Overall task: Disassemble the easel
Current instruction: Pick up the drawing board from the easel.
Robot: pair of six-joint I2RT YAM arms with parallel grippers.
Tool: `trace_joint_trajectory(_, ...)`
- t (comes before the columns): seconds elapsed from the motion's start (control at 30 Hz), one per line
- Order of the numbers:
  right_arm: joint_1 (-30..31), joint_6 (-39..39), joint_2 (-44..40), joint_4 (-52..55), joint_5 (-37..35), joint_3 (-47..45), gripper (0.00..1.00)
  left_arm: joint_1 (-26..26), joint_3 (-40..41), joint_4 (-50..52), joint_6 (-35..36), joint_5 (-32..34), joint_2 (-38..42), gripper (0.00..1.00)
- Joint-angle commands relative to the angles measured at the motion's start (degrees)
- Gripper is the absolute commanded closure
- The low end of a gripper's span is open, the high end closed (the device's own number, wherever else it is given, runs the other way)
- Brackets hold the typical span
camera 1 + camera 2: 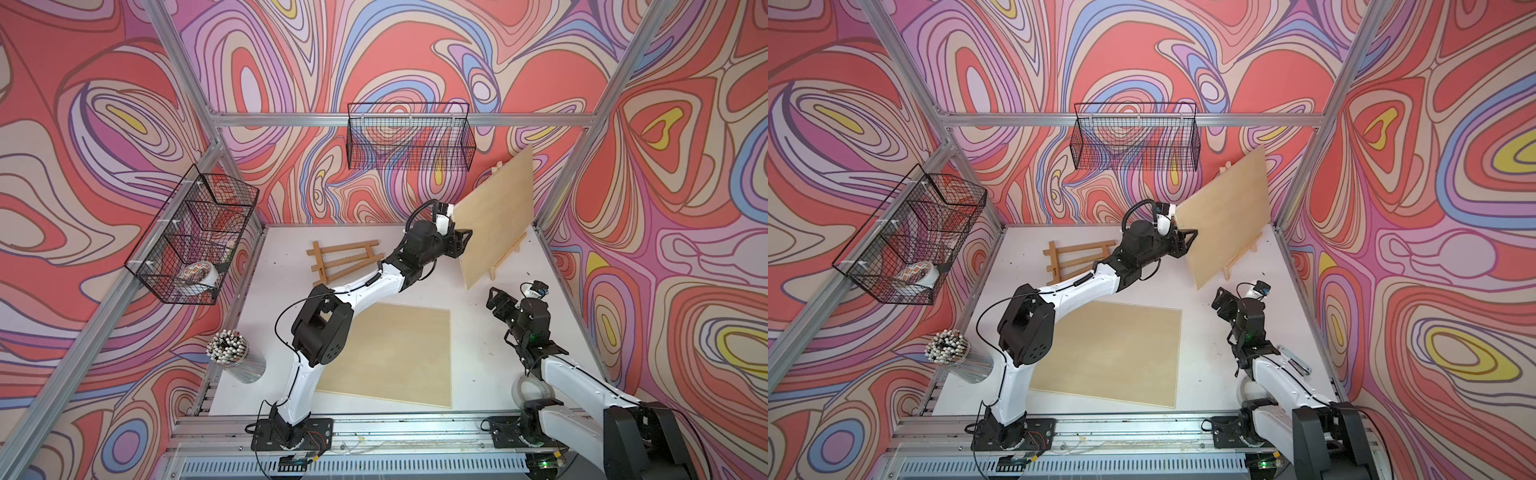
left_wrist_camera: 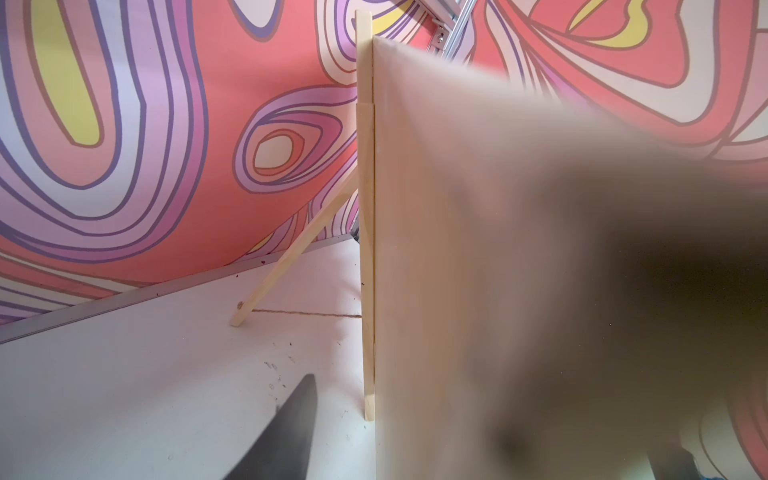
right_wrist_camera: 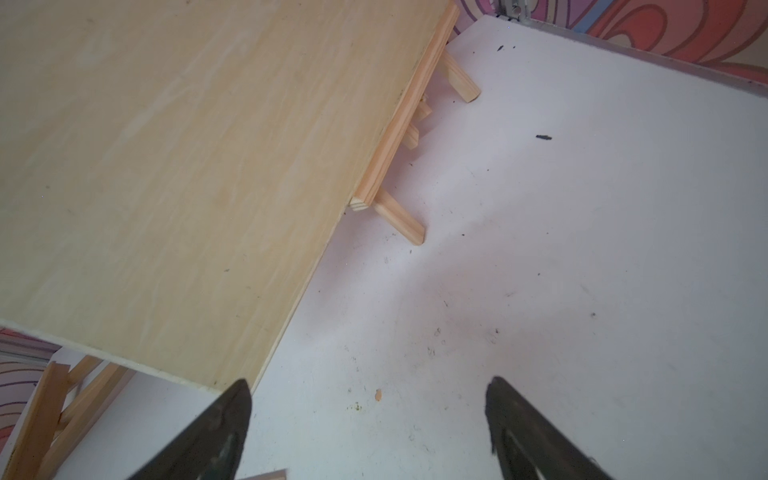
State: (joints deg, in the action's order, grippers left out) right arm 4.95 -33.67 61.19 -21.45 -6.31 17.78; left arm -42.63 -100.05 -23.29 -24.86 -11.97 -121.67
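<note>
The left pincer stands about half open, astride the upright side edge of the plywood board, with one finger on each face. In the left wrist view, the dark finger on the board's back side is apart from the wood, with bare table showing between them. The other finger is only a blur across the front face, so I cannot tell whether it touches. As far as the pictures show, nothing is clamped.

The easel stands just beyond the left pincer's tips, directly behind the board. It is upright, its rear leg propped out on the white table, and the board's lower edge lies along its ledge.

The right pincer has its jaws spread wide and holds nothing. It hovers over bare table on the board's front side, well apart from the left pincer. The board's lower corner is just beside one of its fingers, and the easel's front feet lie ahead of it.

Behind the left pincer's wrist, on the side away from the board, a darker second easel lies folded flat. A second board lies flat under the left forearm, further back toward the arm bases. A cup of pens stands far from both pincers
</note>
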Motion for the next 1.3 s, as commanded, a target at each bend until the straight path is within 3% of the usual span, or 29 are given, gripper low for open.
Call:
trace_joint_trajectory(0.0, -0.1, 1.4, 0.9, -2.2, 2.1, 0.3, 0.12, 0.2, -1.5, -2.8, 0.3, -1.7, -2.1, 0.46)
trace_joint_trajectory(0.33, -0.1, 2.1, 2.0, -2.9, 4.0, 0.7, 0.17, 0.3, -2.1, -4.4, 2.1, -1.2, -2.3, 0.53)
trace_joint_trajectory(0.97, -0.2, 2.9, 3.4, -4.0, 5.8, 0.9, 0.31, 0.0, -1.9, -5.9, 4.4, -1.7, -0.5, 0.76)
trace_joint_trajectory(1.17, -0.1, 2.9, 4.3, -3.8, 6.1, 1.4, 0.31, -0.9, -1.6, -5.8, 7.6, -0.2, 0.8, 0.98)
trace_joint_trajectory(1.27, -0.1, 2.9, 4.6, -3.8, 6.2, 1.6, 0.31, -1.4, -1.7, -5.3, 9.1, 0.9, 1.2, 1.00)
